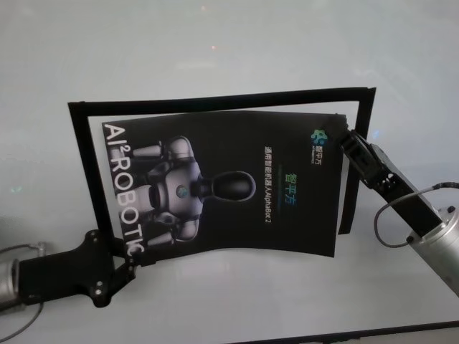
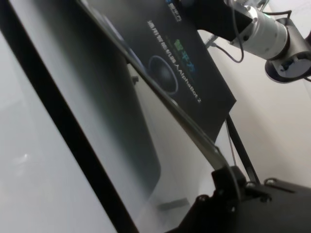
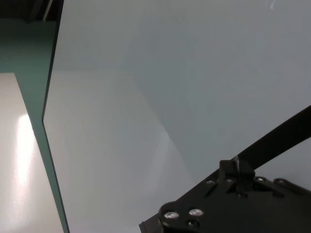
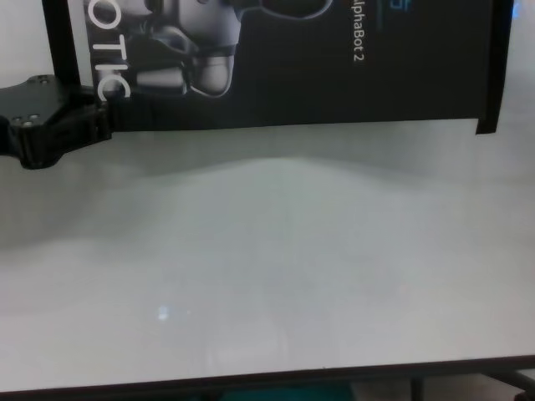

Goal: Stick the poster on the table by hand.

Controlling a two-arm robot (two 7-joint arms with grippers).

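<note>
poster (image 1: 237, 179): centre frame, held above the table (image 1: 229, 57) | left gripper (image 1: 128, 266): lower left, clamped on poster's near-left corner | right gripper (image 1: 349, 142): mid right, pinching poster's far-right corner | black frame (image 1: 215, 102): behind poster

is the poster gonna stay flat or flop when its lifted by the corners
Likely floppy: the poster bows between the left claw and right claw. Its glossy face may slip. Seems light, since corner grips hold it.

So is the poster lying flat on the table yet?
No. The poster is lifted off the table, held by both grippers, casting a shadow beneath.
</note>
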